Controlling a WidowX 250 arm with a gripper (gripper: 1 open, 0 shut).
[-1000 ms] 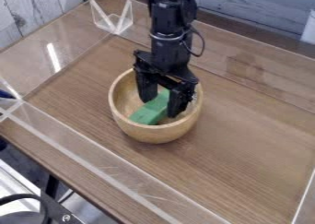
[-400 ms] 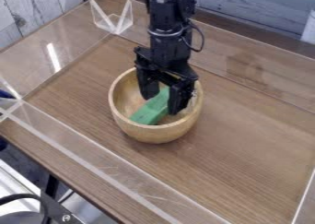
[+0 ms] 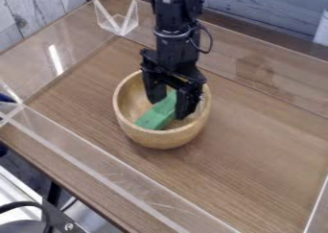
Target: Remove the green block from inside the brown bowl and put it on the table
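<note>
The black two-fingered gripper (image 3: 172, 100) is hanging straight down into the round light tan wooden bowl (image 3: 128, 124), its jaws standing spread wide and closing on nothing. The small bright green rectangular block (image 3: 160, 113) is lying inside the bowl, leaning on the inner wall with its upper end reaching up between the two fingers; whether either finger is touching it is too fine to tell here. The bowl is sitting directly beneath the jaws on the dark brown wood-grain table (image 3: 256, 151), whose low clear acrylic walls are running along the edges well away from the jaws.

Almost nothing is changing. Compared with the frame a second ago, the gripper is sitting perhaps a shade higher in the bowl, the fingertips reaching slightly less far down beside the block, though the difference is so slight that it may be none at all. Compared with the frame just before this one, the gripper, block and bowl are all matching. The jaws are as wide as they were.

For the task, this is reading as the pause before the grasp: the fingers are straddling the block, so closing on it looks like the next need, followed by lifting it clear of the rim and setting it down on bare tabletop beside the jaws.
</note>
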